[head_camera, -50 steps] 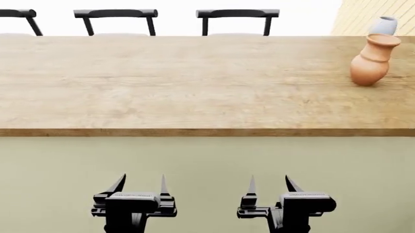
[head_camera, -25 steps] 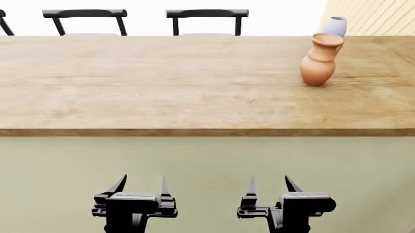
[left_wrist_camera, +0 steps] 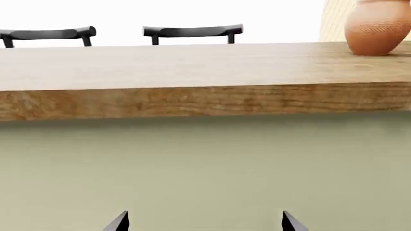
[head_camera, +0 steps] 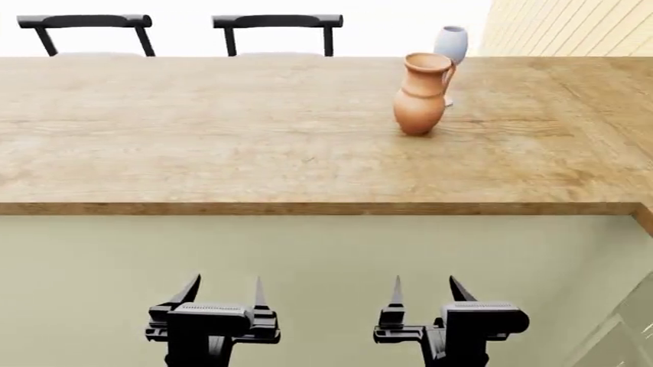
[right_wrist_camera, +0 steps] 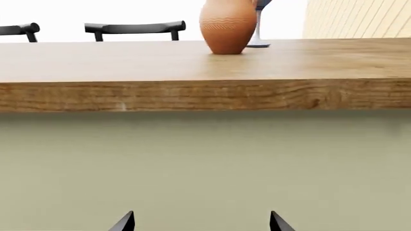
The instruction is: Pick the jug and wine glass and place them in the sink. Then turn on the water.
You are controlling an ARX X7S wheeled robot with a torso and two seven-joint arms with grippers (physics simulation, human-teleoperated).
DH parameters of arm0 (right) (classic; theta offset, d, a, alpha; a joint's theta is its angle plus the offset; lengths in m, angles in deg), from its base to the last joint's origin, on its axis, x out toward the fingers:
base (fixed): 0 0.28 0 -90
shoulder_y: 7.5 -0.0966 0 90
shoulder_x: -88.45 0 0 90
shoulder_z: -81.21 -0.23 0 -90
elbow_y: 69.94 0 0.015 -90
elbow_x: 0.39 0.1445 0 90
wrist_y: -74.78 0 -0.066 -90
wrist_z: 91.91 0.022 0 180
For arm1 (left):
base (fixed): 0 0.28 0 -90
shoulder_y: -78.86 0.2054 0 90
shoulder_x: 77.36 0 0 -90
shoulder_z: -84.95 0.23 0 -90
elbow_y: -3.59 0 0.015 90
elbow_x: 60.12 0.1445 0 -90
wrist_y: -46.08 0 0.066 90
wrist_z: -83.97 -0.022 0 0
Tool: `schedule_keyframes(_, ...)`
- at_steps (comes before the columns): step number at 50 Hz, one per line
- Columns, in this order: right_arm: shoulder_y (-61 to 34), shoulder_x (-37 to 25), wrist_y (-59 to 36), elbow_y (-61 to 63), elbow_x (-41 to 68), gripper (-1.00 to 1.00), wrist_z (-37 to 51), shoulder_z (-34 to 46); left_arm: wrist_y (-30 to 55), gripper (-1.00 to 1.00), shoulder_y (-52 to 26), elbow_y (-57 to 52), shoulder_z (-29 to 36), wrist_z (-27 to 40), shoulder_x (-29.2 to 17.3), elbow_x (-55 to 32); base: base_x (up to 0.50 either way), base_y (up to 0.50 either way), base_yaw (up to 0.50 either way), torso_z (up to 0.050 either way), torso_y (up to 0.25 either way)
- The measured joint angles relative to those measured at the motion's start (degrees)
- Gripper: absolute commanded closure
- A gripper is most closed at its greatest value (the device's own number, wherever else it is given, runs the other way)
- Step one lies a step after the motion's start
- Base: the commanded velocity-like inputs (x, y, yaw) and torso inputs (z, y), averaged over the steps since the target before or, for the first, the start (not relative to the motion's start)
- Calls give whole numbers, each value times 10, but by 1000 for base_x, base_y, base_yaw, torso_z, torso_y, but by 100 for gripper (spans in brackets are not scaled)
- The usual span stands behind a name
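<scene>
At the bottom of the head view both arms hang low in front of the pale green counter face. The left gripper (head_camera: 219, 294) sits lower left with its two fingers spread and nothing between them; the right gripper (head_camera: 423, 294) sits lower right, likewise spread and empty. In each wrist view only the two dark fingertips show at the bottom edge, well apart.

Above them runs the wooden countertop (head_camera: 204, 145), its front edge crossing the middle of the frame. On it, upper right of centre, the jug (head_camera: 421, 93) stands upright, long axis vertical, its loop handle turned toward the right of the frame. Just behind and to its right stands the wine glass (head_camera: 450, 46), near the jug; whether they touch I cannot tell.

The jug lies up and nearly straight ahead of the right gripper, well apart from it, and clearly off to the right of the left one, so the right arm looks the nearer choice for a first reach.

Two black chair backs (head_camera: 277, 23) line the top left edge. The sink is in none of the views
</scene>
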Motion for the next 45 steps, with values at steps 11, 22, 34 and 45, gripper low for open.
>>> schedule_keyframes(11, -1, -4, 2, -2, 5, -100, 5, 4, -5, -100, -2, 7, 6, 3, -4, -4, 0, -500, 0, 50, 0)
schedule_keyframes(22, -1, -9, 1, 0, 9, -100, 10, 8, -5, -100, -2, 4, 12, 5, -8, -8, 0, -500, 0, 50, 0)
schedule_keyframes(34, 1, -41, -92, 94, 13, -100, 18, 15, 135, -100, -5, -118, 8, 10, -41, -48, 0, -42, 0, 8, 0)
schedule_keyframes(45, -102, -110, -438, 367, 93, -100, 16, -25, 562, -100, -172, -370, -137, 102, -89, -346, 0, 0, 0, 0, 0)
